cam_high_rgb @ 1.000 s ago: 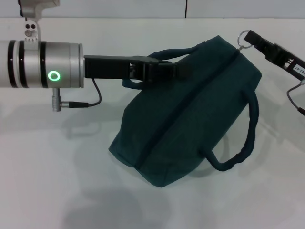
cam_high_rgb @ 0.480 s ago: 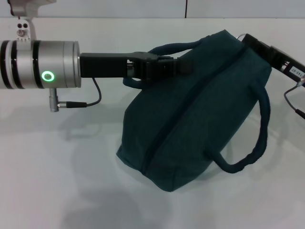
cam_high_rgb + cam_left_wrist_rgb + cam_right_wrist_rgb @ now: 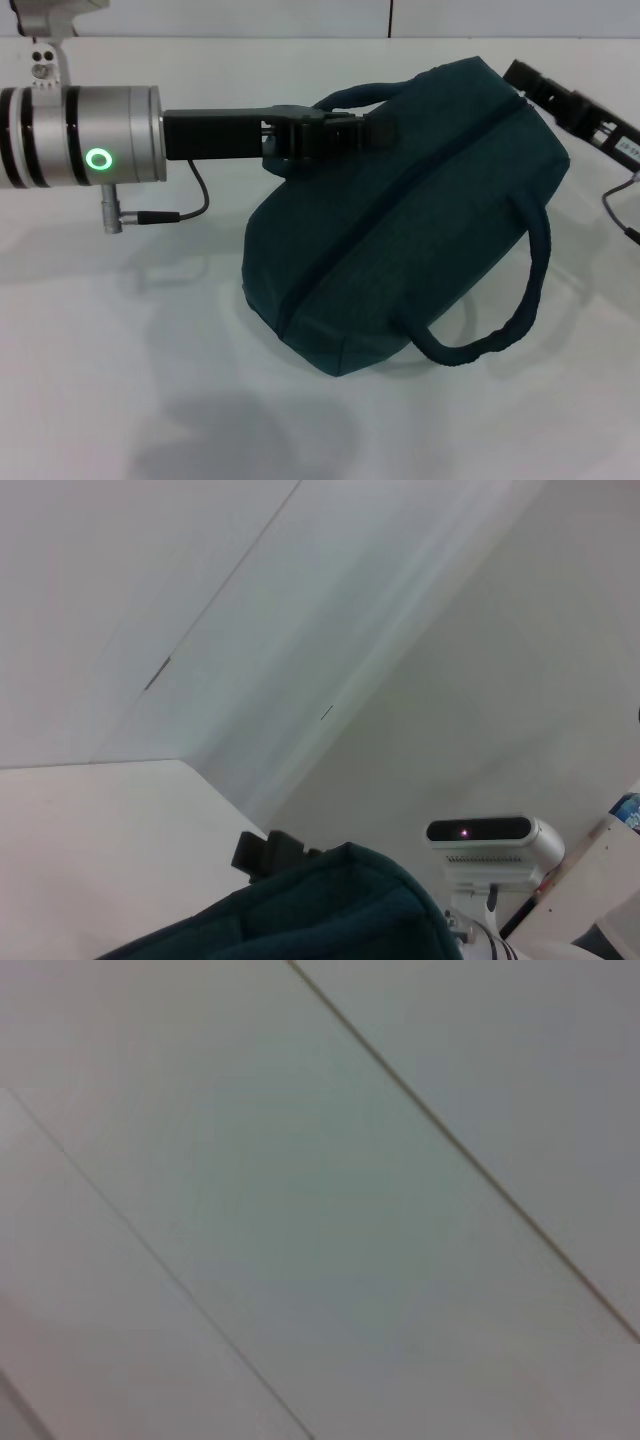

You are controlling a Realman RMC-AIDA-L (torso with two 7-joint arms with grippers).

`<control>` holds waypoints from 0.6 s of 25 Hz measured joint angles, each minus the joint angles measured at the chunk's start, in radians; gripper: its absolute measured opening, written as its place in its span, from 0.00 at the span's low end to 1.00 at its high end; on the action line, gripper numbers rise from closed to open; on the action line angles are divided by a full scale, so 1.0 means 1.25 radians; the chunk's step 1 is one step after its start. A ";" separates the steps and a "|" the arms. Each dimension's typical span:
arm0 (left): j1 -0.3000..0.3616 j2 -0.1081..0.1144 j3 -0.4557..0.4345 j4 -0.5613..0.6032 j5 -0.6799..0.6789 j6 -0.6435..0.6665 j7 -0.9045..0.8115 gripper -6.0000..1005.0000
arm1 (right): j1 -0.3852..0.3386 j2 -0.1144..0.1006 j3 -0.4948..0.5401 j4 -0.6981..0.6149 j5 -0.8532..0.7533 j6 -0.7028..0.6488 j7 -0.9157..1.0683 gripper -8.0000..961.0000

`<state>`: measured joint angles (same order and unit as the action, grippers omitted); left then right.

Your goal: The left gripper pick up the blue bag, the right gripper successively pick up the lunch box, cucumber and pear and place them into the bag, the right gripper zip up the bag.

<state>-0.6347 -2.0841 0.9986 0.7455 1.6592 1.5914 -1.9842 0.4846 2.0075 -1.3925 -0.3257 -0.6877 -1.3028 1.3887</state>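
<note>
The blue bag (image 3: 400, 220) hangs tilted over the white table, its zip line running shut along the top. My left gripper (image 3: 335, 135) reaches in from the left and is shut on the bag's body beside the far handle (image 3: 350, 97). The near handle (image 3: 515, 310) droops loose at the right. My right gripper (image 3: 520, 75) comes in from the upper right, its tip against the bag's raised end. The left wrist view shows the bag's top (image 3: 310, 910). The lunch box, cucumber and pear are out of view.
The white table (image 3: 120, 350) spreads under and around the bag, meeting a pale wall at the back. A cable (image 3: 170, 212) loops under the left wrist. In the left wrist view the robot's head camera (image 3: 480, 832) shows beyond the bag.
The bag has swung and risen a little with the left arm. A metal zip ring seen at the right gripper's tip one second ago no longer shows.
</note>
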 joint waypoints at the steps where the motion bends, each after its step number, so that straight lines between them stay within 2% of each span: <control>1: 0.000 -0.001 0.000 0.000 0.000 0.000 0.000 0.07 | -0.001 0.000 0.004 0.000 0.000 0.000 0.000 0.05; 2: 0.000 -0.001 0.000 0.000 0.000 -0.002 0.000 0.07 | -0.004 -0.001 0.010 0.001 0.000 -0.001 0.000 0.05; 7: -0.002 -0.002 0.001 0.000 0.000 -0.038 -0.002 0.07 | -0.032 -0.013 0.032 -0.002 0.000 -0.007 0.001 0.25; 9: -0.005 -0.002 0.001 -0.006 -0.001 -0.050 -0.001 0.07 | -0.032 -0.013 0.032 -0.002 0.000 -0.007 0.001 0.34; 10: -0.008 -0.003 0.001 -0.012 -0.003 -0.055 -0.001 0.07 | -0.049 -0.023 0.053 0.001 -0.001 -0.022 0.001 0.39; 15: -0.029 -0.003 0.005 -0.042 -0.006 -0.100 0.001 0.07 | -0.074 -0.028 0.087 0.004 0.001 -0.044 0.001 0.59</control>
<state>-0.6714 -2.0880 1.0051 0.6925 1.6517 1.4666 -1.9834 0.3920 1.9722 -1.2841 -0.3211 -0.6867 -1.3580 1.3899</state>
